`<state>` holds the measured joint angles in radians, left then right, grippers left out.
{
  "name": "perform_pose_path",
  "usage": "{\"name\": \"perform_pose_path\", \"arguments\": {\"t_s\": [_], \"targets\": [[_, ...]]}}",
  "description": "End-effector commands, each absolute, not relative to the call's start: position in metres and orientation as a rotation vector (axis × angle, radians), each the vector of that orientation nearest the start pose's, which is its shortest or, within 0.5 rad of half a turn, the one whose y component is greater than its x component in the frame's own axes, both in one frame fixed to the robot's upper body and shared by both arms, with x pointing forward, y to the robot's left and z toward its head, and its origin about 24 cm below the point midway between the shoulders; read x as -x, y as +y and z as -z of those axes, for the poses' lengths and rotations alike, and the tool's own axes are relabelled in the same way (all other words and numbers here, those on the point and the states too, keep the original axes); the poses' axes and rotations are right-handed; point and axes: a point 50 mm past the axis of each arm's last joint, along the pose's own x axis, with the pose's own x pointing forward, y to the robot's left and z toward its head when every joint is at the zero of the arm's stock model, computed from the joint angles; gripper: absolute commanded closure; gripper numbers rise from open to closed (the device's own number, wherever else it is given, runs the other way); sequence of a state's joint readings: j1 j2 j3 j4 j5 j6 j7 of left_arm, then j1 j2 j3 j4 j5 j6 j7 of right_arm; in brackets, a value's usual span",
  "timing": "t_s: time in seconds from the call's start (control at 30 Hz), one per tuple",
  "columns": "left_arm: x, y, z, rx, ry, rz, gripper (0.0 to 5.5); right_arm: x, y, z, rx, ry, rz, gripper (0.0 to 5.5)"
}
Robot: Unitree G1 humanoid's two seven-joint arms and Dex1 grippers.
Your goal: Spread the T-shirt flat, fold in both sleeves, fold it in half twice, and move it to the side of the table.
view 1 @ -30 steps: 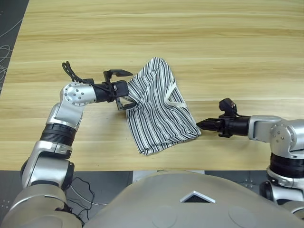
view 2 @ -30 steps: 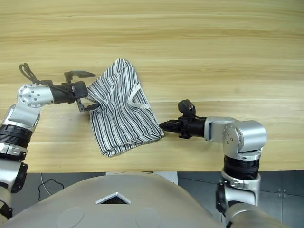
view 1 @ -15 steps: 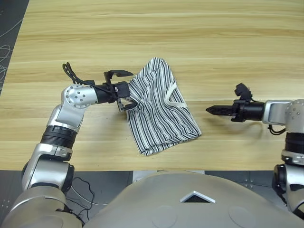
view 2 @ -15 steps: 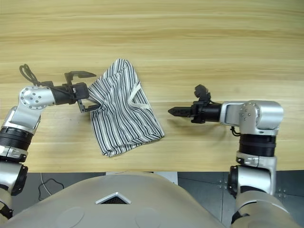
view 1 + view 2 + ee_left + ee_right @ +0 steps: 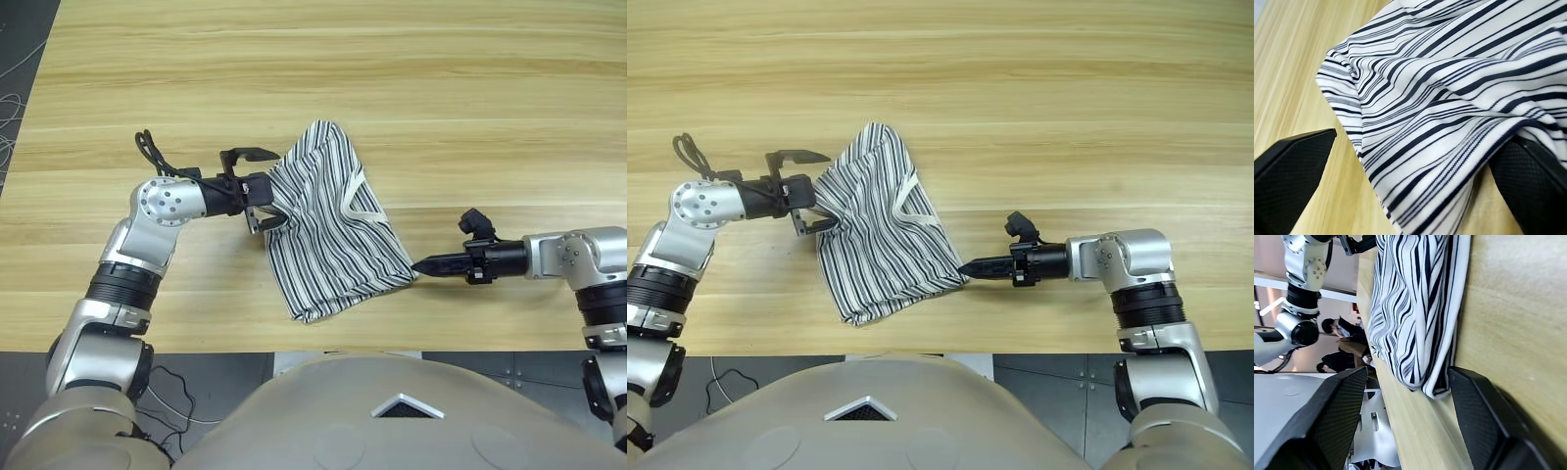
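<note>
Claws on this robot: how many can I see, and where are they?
2. The left gripper straddles the left edge of the T-shirt; the right gripper is at its near right corner.

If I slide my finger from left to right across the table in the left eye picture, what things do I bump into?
left gripper → striped T-shirt → right gripper

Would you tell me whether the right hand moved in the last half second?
Yes. The right hand has come back to the near corner of the T-shirt.
</note>
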<state>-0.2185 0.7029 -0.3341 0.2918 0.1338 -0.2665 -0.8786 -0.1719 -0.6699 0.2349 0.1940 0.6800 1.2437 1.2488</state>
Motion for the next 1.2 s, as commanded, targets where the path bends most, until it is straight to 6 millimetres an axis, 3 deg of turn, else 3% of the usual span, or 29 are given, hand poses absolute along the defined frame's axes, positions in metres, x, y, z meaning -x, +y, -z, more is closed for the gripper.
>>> {"name": "perform_pose_path", "arguments": {"t_s": [0.03, 0.2, 0.37, 0.77, 0.97, 1.2], "targets": [[-0.236, 0.208, -0.012, -0.881, 0.435, 1.202, 0.00, -0.185, -0.209, 0.006, -0.772, 1.346, -1.010, 2.47], [-0.230, 0.205, -0.012, -0.880, 0.431, 1.217, 0.00, -0.186, -0.186, 0.015, -0.816, 1.362, -1.022, 2.47], [-0.228, 0.200, -0.015, -0.869, 0.409, 1.215, 0.00, -0.183, -0.170, 0.020, -0.739, 1.430, -1.051, 2.47], [-0.229, 0.187, -0.018, -0.851, 0.370, 1.191, 0.00, -0.176, -0.145, 0.037, -0.621, 1.508, -1.089, 2.47], [-0.231, 0.186, -0.017, -0.846, 0.367, 1.176, 0.00, -0.163, -0.131, 0.030, -0.683, 1.468, -1.084, 3.50], [-0.237, 0.195, -0.018, -0.871, 0.377, 1.138, 0.00, -0.152, -0.145, 0.020, -0.709, 1.441, -0.963, 4.09]]}}
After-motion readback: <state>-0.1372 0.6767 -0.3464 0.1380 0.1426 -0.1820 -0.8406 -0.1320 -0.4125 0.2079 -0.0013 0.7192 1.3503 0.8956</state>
